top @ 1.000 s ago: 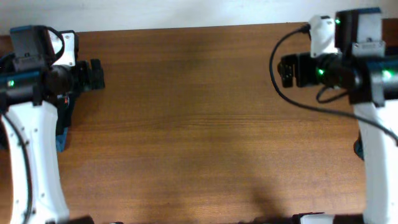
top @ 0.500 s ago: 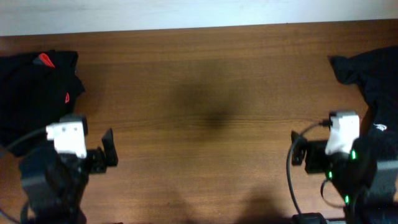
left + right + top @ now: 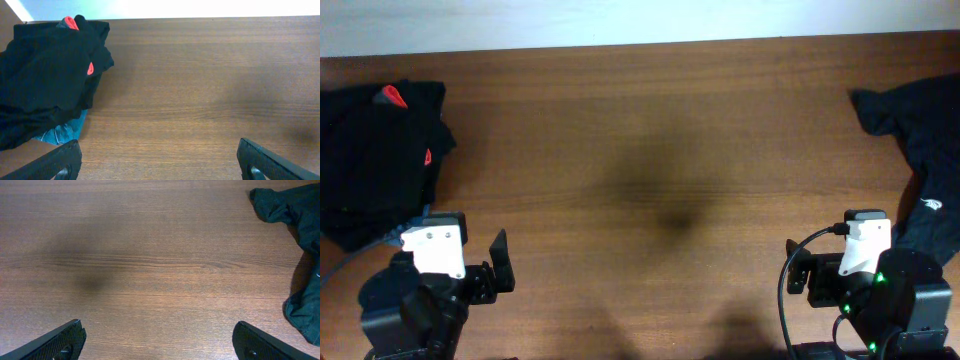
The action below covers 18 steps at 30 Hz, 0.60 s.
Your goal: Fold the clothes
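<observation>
The clothes lie in two places. A heap of black clothes [image 3: 375, 160] with red-orange patches sits at the table's far left, seen also in the left wrist view as a black heap [image 3: 47, 80]. One black garment [image 3: 920, 150] with a small white print sprawls at the far right, and its edge [image 3: 295, 210] shows in the right wrist view. My left gripper [image 3: 160, 165] is open over bare wood near the front edge, right of the heap. My right gripper [image 3: 160, 342] is open too, left of the garment. Neither touches cloth.
The brown wooden table [image 3: 650, 150] spreads between the two arms. A bit of blue fabric [image 3: 62, 132] pokes out from under the left heap. A white wall strip [image 3: 620, 20] runs along the table's far edge. Both arm bases stand at the near edge.
Both arms have drawn back from the table's far side to the near edge, uncovering the clothes at left and right. Both grippers stay open.
</observation>
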Each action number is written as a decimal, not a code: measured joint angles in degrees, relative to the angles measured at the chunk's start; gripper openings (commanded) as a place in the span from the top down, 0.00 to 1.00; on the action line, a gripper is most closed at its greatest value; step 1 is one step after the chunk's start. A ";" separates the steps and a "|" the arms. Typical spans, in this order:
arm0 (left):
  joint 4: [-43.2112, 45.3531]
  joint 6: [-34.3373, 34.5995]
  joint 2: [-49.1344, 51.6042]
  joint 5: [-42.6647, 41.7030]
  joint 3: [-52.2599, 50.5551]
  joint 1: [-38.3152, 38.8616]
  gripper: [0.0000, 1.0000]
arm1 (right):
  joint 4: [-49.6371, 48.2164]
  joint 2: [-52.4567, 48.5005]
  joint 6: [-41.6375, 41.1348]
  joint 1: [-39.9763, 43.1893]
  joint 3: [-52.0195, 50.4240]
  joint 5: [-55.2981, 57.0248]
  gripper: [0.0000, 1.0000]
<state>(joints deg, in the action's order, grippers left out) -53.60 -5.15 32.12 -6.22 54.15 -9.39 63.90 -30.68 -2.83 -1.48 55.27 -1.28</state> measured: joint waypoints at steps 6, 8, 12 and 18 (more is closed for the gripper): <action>0.00 0.00 0.00 0.00 0.00 0.00 0.01 | 0.00 0.00 0.02 0.00 0.00 0.00 0.01; 0.00 0.00 0.00 0.00 0.00 0.00 0.01 | 0.00 0.00 0.07 0.00 0.00 0.00 0.01; 0.00 0.00 0.00 0.00 0.00 0.00 0.01 | 0.44 0.26 0.04 0.00 -0.24 0.00 0.01; -0.15 -0.02 0.00 0.00 -0.02 0.00 0.01 | -0.13 6.99 0.04 0.00 -4.37 0.46 0.01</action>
<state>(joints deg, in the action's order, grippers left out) -53.76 -5.17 32.12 -6.22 54.13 -9.39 63.77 -23.68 -2.79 -1.48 50.89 -0.82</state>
